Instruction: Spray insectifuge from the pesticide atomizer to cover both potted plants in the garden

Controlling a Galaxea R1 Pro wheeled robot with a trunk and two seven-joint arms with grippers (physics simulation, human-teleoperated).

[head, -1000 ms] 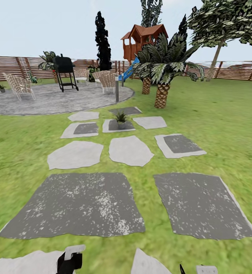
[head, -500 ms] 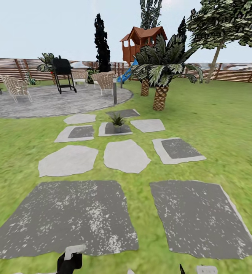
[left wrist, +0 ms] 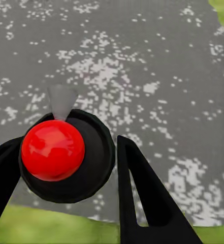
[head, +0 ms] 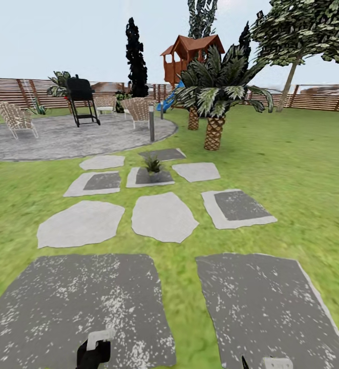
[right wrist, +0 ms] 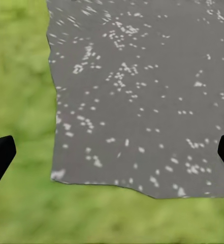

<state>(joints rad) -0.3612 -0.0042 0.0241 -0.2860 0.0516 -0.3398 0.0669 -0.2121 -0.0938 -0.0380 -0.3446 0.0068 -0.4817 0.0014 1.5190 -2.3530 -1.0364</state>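
One potted plant (head: 151,165) stands well ahead of the left gripper (left wrist: 68,147), which pinches the upright pesticide atomizer (left wrist: 53,150). The right gripper (right wrist: 112,147) is spread, empty, and slightly farther from that plant.

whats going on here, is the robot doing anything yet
A two-armed robot is out in a garden, facing a path of grey stepping stones across the lawn. Its left gripper is shut on the pesticide atomizer, seen end-on in the left wrist view as a dark bottle with a red top. The right gripper is open and holds nothing, hanging over a dark paving slab. One potted plant sits on a stone ahead, short of the round patio. No spraying shows.
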